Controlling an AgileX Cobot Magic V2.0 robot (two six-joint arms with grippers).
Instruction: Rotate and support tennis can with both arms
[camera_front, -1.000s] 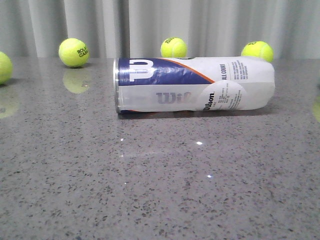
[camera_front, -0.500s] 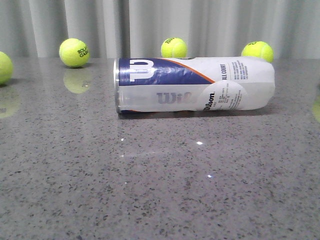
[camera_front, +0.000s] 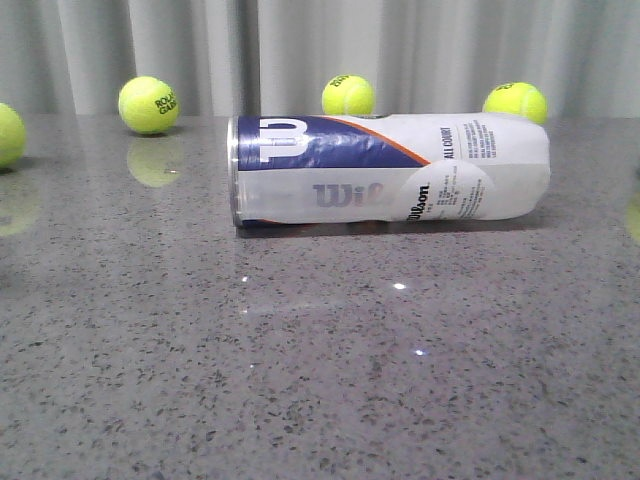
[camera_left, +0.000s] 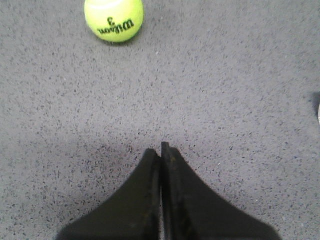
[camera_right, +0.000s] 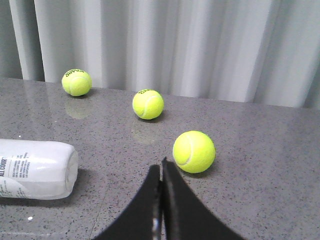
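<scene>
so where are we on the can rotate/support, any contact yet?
Nothing looks done. The tennis can lies on its side on the table, rim end toward the robot's left, with no arm in the front view. Nothing is in hand: left gripper and right gripper are both shut, empty, over bare tabletop. Approach, rotation and two-arm support all remain.

left gripper (camera_left: 161, 150): fingers pressed together, tips meeting in a thin seam, nothing between them, pointing down at the surface | right gripper (camera_right: 161, 169): same deal, fingers closed flat against each other, empty, aimed more level and forward | neither arm shows up in the front view
</scene>
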